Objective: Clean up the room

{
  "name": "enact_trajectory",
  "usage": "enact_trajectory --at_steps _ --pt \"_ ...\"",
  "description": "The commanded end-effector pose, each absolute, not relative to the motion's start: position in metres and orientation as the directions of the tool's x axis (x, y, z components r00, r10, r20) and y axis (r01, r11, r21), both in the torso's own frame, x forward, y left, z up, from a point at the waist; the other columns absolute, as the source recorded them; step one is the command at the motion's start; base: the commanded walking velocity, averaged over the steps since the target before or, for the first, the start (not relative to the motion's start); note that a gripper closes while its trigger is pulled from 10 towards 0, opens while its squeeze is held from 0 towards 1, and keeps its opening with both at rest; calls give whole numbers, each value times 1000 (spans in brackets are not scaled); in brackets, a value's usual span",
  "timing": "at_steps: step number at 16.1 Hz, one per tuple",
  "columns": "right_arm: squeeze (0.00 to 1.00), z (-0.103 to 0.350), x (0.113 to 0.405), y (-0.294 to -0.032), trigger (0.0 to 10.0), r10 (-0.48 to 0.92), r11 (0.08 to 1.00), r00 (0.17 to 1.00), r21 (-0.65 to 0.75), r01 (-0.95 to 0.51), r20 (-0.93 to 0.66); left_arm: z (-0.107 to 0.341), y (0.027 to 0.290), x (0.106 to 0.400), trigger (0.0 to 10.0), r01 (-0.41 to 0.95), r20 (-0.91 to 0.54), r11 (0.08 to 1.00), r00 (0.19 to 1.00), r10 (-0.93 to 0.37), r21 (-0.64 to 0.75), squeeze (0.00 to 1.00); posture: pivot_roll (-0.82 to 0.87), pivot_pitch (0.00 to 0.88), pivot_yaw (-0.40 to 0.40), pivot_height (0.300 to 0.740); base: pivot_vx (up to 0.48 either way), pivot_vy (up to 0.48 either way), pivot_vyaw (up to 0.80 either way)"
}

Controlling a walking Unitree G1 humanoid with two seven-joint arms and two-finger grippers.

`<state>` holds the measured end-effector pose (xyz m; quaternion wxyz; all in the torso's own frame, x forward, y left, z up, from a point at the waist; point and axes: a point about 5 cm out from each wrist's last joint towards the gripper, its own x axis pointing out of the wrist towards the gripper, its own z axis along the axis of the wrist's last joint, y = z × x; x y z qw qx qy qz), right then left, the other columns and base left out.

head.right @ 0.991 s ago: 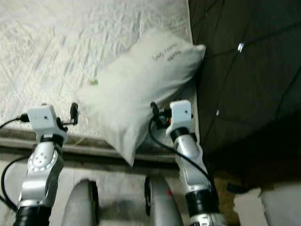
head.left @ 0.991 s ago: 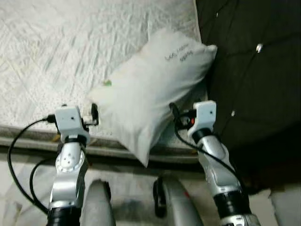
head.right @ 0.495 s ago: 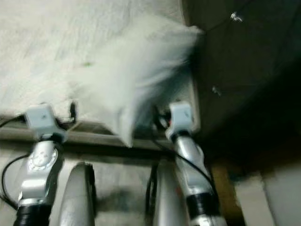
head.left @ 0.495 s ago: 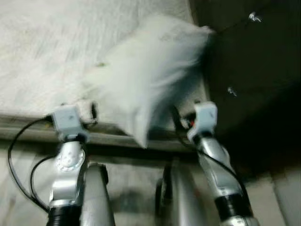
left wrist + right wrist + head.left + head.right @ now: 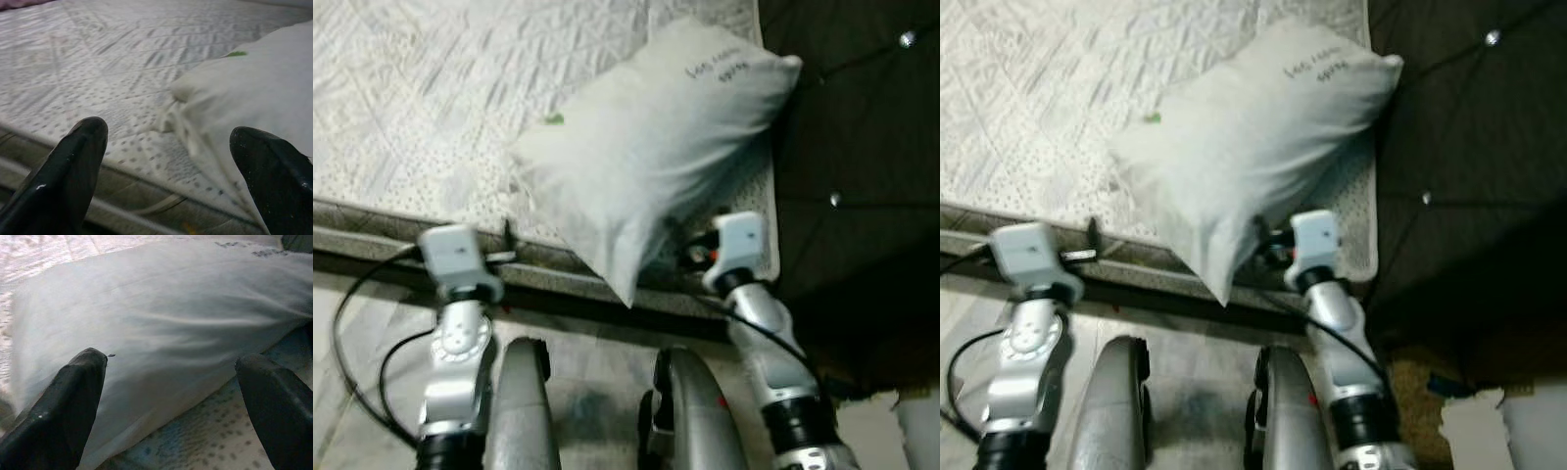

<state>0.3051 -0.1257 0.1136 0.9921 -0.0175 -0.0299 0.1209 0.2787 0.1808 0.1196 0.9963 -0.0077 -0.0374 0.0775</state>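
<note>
A big bed (image 5: 431, 88) with a white quilted cover full of small dots sits in front of the robot, and a dark padded wall with shiny buttons (image 5: 862, 147) stands along its right side. The left gripper (image 5: 168, 161) hangs at the near edge of the bed, and its two black fingers (image 5: 73, 166) are spread wide apart with nothing between them. Past those fingers lies the dotted cover, and a corner of a white pillow (image 5: 646, 147) is just beyond the right finger. The right gripper (image 5: 171, 396) is also spread wide and holds nothing. It points at the long side of the pillow, which lies just past its fingertips (image 5: 73, 396). The pillow lies on the bed at the right end, close to the dark wall. It lies slanted, with one corner up by the wall and another corner poking out over the near edge of the bed. It has some small dark writing (image 5: 720, 69) near its top corner and a tiny green mark (image 5: 553, 119) near its left corner. A dark frame rail (image 5: 558, 294) runs under the bed's near edge. Below that is a pale floor (image 5: 597, 401). The robot's two silver arms reach up from the bottom, and a black cable (image 5: 352, 362) loops beside the left arm.
</note>
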Motion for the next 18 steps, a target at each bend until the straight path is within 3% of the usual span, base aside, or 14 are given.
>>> enact_trajectory --at_steps 1,6,18 --pt "0 112 303 -124 10000 245 969 968 -36 -243 50 116 187 275 10000 -171 59 985 983 171 -16 0 42 269 -76 611 300 0 0" --pt "0 112 304 -124 10000 242 970 969 -31 -241 46 117 187 275 10000 -166 61 986 984 167 -14 0 43 278 -75 611 121 0 0" --pt "0 111 306 -125 10000 239 971 970 -31 -238 38 116 184 277 10000 -156 45 988 987 157 -17 0 39 282 -77 611 306 0 0"
